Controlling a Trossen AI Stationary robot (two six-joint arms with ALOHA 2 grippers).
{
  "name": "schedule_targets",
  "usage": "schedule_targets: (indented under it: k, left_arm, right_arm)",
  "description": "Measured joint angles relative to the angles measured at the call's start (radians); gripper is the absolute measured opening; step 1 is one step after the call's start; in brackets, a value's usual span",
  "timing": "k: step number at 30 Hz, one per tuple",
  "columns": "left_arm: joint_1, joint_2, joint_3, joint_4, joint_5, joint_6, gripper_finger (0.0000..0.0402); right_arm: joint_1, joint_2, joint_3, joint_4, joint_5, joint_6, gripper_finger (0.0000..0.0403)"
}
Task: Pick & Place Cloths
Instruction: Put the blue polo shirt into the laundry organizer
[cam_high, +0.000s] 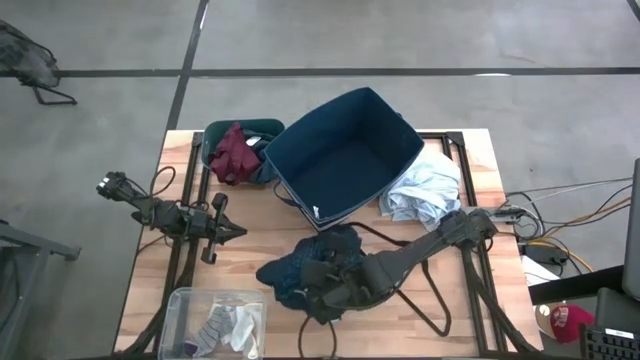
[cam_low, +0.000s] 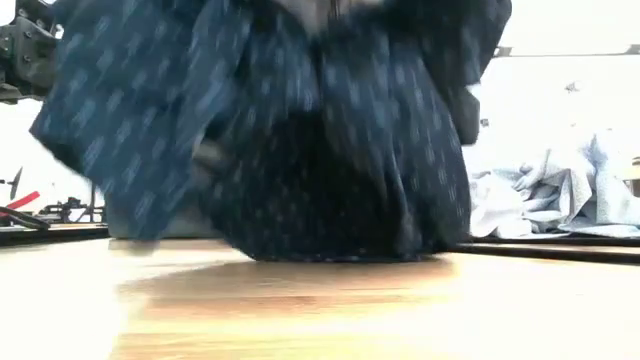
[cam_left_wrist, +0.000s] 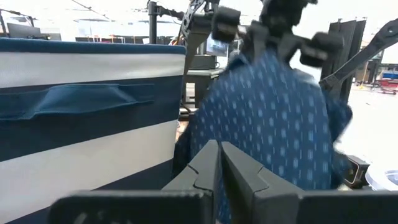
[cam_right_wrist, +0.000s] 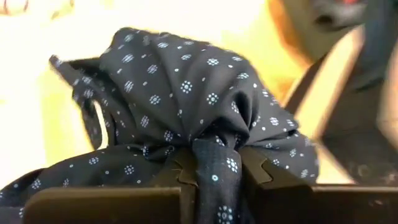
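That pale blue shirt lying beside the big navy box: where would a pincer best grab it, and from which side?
Probably from straight above, on a raised fold at the middle of the pale blue shirt. It lies crumpled in a loose heap against the navy box, so ridges stick up, and above is the open side.

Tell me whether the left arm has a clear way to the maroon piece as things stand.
Probably yes. The left gripper is shut and holds nothing, and the maroon piece lies uncovered in a dark bin on that arm's side, beside the navy box. The right gripper is busy with the dotted shirt.
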Motion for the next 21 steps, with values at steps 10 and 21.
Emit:
schedule_targets:
  k: [10,21]
  left_arm:
    - [0.000,0.003,0.000,0.004,0.000,0.000,0.0026]
    - [0.000,0.005,0.000,0.008,0.000,0.000,0.0026]
  right_arm:
    - [-0.001,-0.121,0.005,0.012,0.177,-0.058,0.0038]
    - [-0.012,-0.295,0.005,0.178,0.439,-0.273,0.0038]
